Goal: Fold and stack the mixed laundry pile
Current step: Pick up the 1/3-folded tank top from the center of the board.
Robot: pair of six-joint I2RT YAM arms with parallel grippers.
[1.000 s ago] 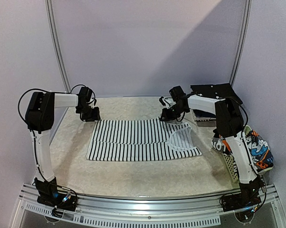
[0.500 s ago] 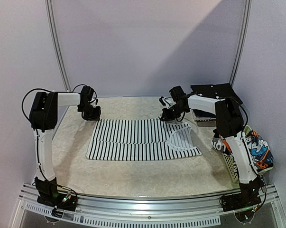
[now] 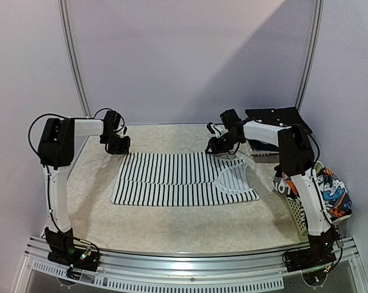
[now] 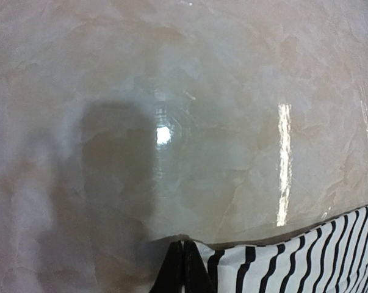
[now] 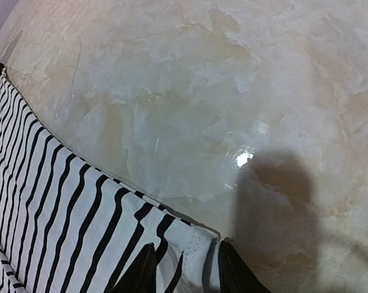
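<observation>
Pinches the far left corner of the striped garment (image 3: 177, 180) with the left end effector (image 4: 182, 274), jaws tight on the cloth. Straddles the far right corner with the right end effector (image 5: 187, 268), fingers (image 5: 232, 271) narrowly apart, hem between them. Has the garment spread flat mid-worktop (image 3: 171, 229); has the printed garment (image 3: 333, 195) heaped in the white basket (image 3: 296, 210) at the right edge.

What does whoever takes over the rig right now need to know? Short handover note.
Left claw: shut on the far-left corner of the striped garment.
Right claw: open, straddling its far-right corner, not gripping.
The striped garment lies spread flat on the table; the printed garment sits in the basket at the right edge.
Done: striped garment laid out.
Left: fold it, fold the printed one, stack both.
</observation>
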